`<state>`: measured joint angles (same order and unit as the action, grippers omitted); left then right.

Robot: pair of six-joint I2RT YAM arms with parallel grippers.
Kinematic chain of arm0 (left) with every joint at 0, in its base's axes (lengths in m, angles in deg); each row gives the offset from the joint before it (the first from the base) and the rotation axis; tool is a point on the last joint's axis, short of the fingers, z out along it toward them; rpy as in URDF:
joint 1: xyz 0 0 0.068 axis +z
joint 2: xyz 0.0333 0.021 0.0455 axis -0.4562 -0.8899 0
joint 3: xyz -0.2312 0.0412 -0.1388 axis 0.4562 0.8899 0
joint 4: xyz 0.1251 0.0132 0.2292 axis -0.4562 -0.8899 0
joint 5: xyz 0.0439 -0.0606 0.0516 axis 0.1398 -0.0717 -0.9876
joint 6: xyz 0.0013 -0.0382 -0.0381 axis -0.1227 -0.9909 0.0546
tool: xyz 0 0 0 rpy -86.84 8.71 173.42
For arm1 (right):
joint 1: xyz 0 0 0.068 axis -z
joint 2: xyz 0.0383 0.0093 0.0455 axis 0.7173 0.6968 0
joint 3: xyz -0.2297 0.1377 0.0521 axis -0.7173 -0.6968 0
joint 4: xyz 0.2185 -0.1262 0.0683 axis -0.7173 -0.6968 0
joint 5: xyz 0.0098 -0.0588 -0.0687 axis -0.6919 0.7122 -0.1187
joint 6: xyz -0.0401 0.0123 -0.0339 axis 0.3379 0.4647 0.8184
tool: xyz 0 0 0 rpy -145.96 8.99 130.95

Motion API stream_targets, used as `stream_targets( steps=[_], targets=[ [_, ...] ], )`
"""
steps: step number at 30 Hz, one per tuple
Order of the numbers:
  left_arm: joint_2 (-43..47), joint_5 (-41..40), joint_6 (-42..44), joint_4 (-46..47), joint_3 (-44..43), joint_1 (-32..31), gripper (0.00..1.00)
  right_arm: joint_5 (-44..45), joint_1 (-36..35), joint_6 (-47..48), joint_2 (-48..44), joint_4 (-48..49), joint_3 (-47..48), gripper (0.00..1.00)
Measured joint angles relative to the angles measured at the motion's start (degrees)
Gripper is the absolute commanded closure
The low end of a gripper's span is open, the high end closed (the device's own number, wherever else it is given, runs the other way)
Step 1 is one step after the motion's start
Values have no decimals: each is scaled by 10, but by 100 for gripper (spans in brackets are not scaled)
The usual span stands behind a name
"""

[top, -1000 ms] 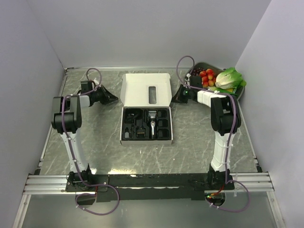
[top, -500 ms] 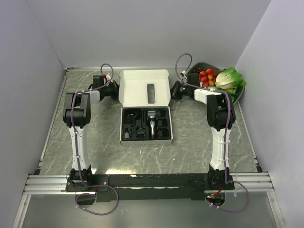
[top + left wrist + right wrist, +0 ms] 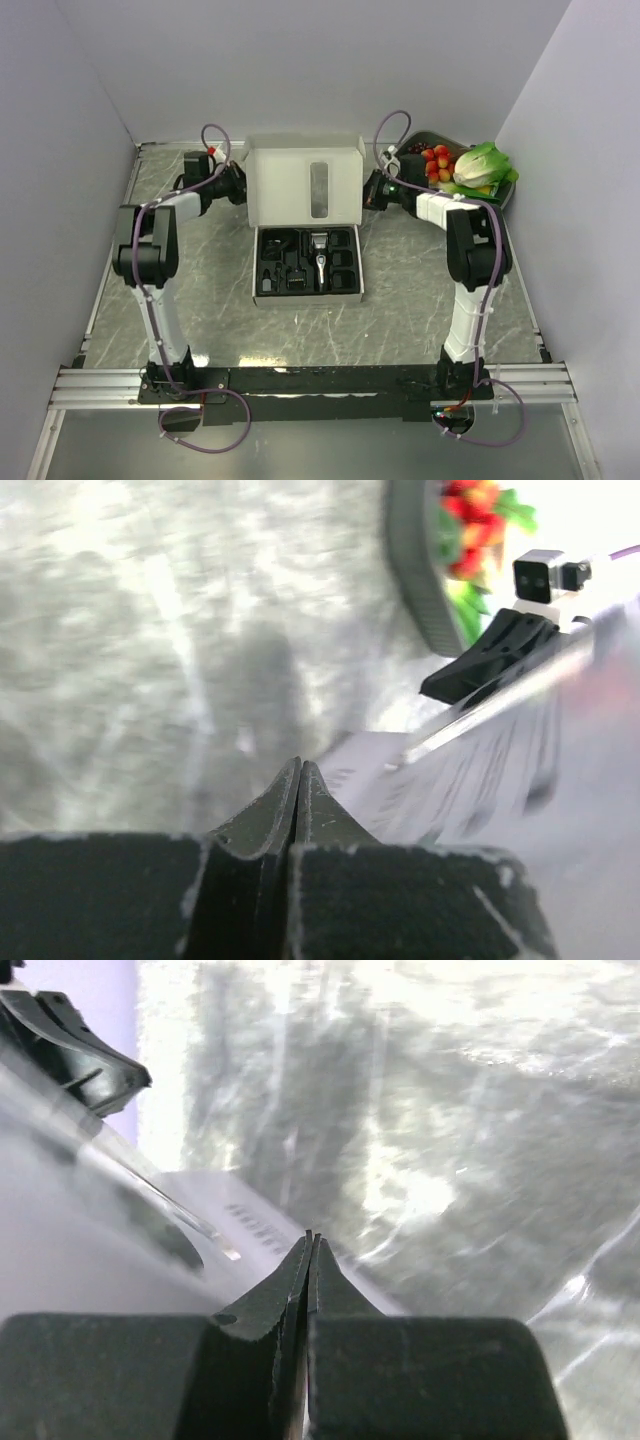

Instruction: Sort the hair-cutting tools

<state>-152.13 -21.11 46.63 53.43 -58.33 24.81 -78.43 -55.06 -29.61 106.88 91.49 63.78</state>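
Propping lid (image 3: pixel 305 180) up with left claw (image 3: pixel 237 186) and right claw (image 3: pixel 370 190), both closed, empty; could slip, dropping lid back onto table.

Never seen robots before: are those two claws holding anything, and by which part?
Nothing is pinched. The left gripper and right gripper are shut empty, one at each side edge of the box lid.

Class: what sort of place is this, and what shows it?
Probably a robot lab cell: left arm and right arm bolted at the table edge, plain walls around, a clipper box as prop.
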Motion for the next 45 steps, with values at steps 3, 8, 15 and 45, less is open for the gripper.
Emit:
stream_targets(
  steps=[3, 8, 15, 45],
  targets=[
    [60, 2, 0, 5, 25, -2, 99, -1, -1, 8, -47, 3, -23, 100],
    [143, 3, 5, 17, 67, -8, 99, -3, -7, 22, -113, 17, -67, 100],
    [220, -14, 14, 13, 163, -22, 99, 10, -14, 39, -166, 14, -133, 100],
    [383, -357, 66, -297, 229, -59, 99, 248, -24, 72, -328, -212, -184, 100]
  ],
)
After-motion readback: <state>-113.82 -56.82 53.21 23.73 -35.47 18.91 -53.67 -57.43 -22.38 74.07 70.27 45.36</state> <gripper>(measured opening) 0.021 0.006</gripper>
